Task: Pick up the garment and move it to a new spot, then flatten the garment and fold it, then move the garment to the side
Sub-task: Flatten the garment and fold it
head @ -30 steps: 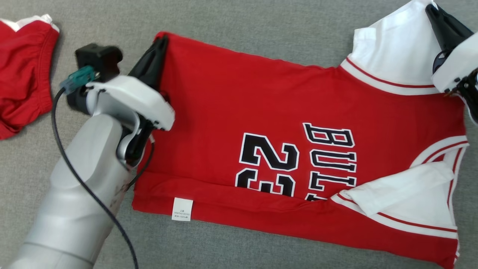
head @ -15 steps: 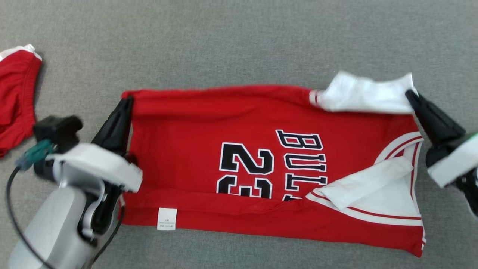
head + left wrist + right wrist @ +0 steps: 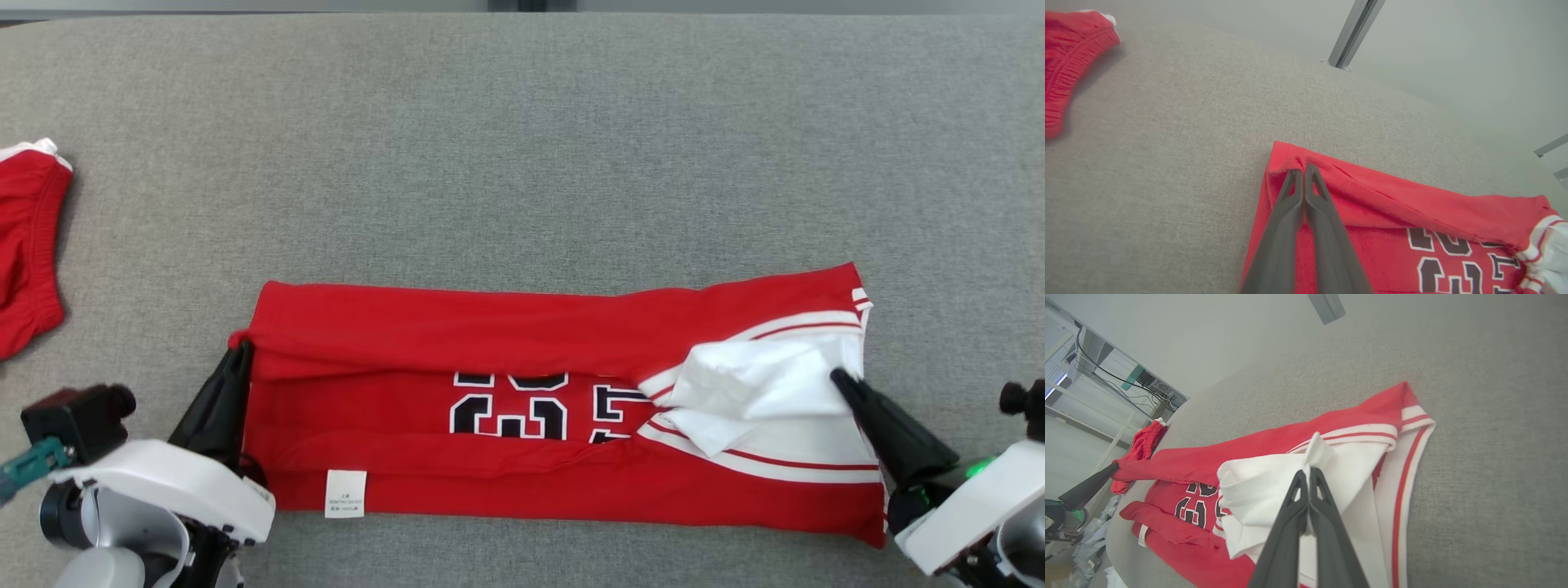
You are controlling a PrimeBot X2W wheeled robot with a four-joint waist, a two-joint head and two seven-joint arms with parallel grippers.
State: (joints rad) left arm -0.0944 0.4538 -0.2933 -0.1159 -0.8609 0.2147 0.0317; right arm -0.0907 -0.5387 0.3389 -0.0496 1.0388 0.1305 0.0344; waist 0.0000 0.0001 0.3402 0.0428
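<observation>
Cluttered shelving (image 3: 1098,359) beyond red jersey (image 3: 1290,437)

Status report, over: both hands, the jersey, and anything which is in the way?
Left hand shut on jersey hem corner. Right hand shut on white sleeve. Jersey's far edge folded over, number half covered. Red shorts far left, apart from jersey.

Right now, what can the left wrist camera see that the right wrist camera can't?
Left wrist view: a close look at the left gripper shut on the red corner of the jersey.
Right wrist view: the right gripper shut on the white sleeve, the small white label and a shelf with cables.
Both: the jersey with its black numbers, the red shorts and the grey cloth surface. The right wrist view also catches the left gripper, far off.
</observation>
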